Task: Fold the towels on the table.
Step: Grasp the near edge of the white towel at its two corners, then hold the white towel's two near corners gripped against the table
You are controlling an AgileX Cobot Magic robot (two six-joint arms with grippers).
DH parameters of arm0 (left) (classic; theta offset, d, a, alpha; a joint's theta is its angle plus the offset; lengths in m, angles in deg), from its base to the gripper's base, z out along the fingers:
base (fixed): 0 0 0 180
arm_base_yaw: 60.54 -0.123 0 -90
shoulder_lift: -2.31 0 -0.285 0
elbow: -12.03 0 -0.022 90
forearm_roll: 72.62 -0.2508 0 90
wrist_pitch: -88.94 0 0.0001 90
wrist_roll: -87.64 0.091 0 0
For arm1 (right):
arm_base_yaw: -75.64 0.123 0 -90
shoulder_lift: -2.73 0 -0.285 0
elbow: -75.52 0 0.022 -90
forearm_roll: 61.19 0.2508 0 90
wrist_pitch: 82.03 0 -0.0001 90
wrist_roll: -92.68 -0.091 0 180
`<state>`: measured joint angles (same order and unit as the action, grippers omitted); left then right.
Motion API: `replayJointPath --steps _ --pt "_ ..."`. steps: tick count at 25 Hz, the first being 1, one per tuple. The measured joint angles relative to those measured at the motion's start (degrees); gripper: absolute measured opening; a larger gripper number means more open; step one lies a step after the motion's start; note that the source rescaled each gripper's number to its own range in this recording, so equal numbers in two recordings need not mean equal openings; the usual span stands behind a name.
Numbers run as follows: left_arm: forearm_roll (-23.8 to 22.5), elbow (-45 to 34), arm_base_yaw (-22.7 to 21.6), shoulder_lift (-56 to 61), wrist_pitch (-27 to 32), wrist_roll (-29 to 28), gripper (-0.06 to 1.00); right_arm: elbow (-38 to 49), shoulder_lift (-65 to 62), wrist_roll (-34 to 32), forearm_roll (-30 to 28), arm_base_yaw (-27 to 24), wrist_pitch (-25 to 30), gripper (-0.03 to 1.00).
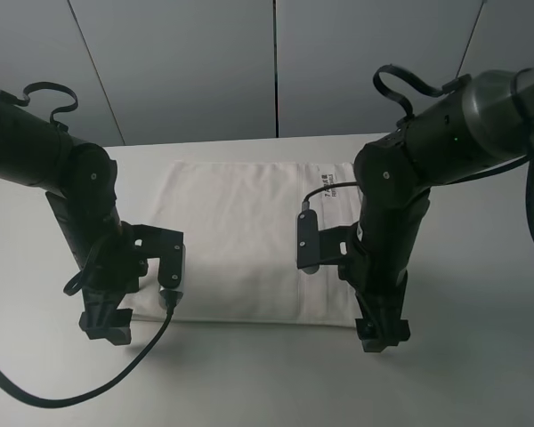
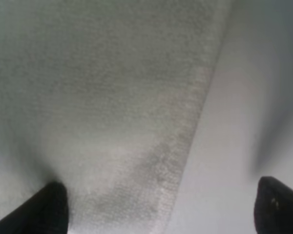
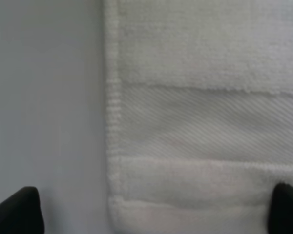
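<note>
Left end effector point(image 1: 107, 326), jaws spread wide, sits low at the near left corner of the white towel point(image 1: 240, 240), one finger above cloth and one above bare surface point(image 1: 463, 374). Right end effector point(image 1: 381, 334), equally spread, straddles the near right edge by the woven border band point(image 3: 205, 117). The towel lies flat mid-surface between both arms, its label point(image 1: 327, 191) at the far right corner.

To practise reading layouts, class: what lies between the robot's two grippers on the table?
The towel lies there, flat on the table; its near edge runs from left gripper to right gripper. The exterior high view shows this.
</note>
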<state>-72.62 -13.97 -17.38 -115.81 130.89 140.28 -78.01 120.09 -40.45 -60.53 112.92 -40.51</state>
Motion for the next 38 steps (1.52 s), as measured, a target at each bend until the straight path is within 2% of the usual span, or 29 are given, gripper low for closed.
replayJointPath --steps 12,14,19,25,28,29,35,37,38 --pt "0.0 0.0 0.0 0.0 -0.1 -0.6 0.99 0.1 1.0 -0.6 -1.5 0.3 -1.0 0.99" --pt "0.0 0.0 0.0 0.0 -0.2 -1.3 0.99 0.4 1.1 -0.7 -1.8 0.3 -2.2 0.90" --pt "-0.3 0.0 0.1 0.0 -0.3 -1.7 0.99 0.5 1.3 -0.8 -4.3 0.3 -4.5 0.53" --pt "-0.3 0.0 0.1 0.0 -0.4 -2.3 0.99 0.5 1.3 -0.8 -4.4 0.3 -5.3 0.28" --pt "-0.4 0.0 0.2 0.0 -0.4 -2.8 0.99 0.5 1.3 -0.8 -4.4 0.3 -5.3 0.05" --pt "-0.4 0.0 0.2 0.0 -0.5 -2.9 0.99 0.5 1.3 -0.8 -4.4 0.3 -5.3 0.02" --pt "-0.5 0.0 0.2 0.0 -0.9 -3.1 0.97 0.5 1.3 -0.4 -4.4 0.3 -5.3 0.02" --pt "-0.9 0.0 0.2 -0.1 -1.7 -3.2 0.86 0.5 1.3 -0.4 -4.4 0.3 -5.3 0.02" --pt "-1.3 0.0 0.2 -0.1 -2.2 -3.2 0.75 0.5 1.3 -0.4 -4.4 0.3 -5.3 0.02"
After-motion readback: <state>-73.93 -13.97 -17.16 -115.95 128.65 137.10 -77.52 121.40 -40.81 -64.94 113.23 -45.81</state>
